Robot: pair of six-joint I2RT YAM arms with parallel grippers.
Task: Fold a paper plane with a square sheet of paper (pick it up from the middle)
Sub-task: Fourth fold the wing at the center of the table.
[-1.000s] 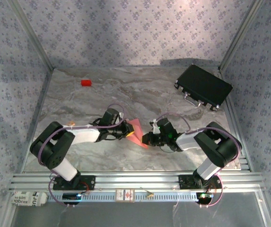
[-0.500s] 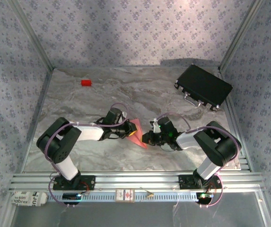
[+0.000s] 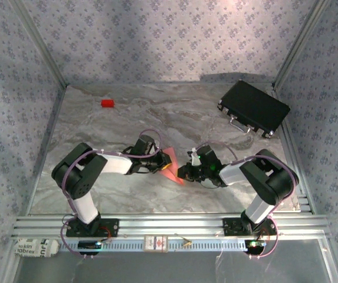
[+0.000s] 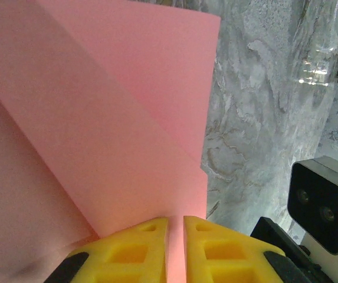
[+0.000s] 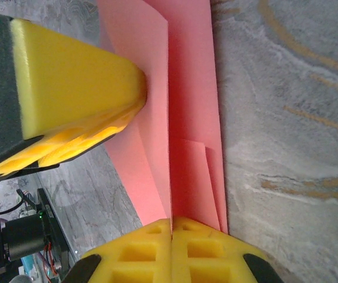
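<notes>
Since a second ago the left arm's elbow has swung rightward, driving the left claw (image 3: 156, 164) onto the creased square sheet of paper (image 3: 172, 165) at mid-table (image 3: 98, 130); folding is under way. Left claw: nearly closed, apparently resting on the sheet. Right claw (image 3: 184, 173): pressed together on the sheet's fold.

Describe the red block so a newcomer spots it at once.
Look to the marble table's far-left corner. The small red block lies there alone. It is bright red and chunky, unlike the thin salmon-pink paper at the centre.
</notes>
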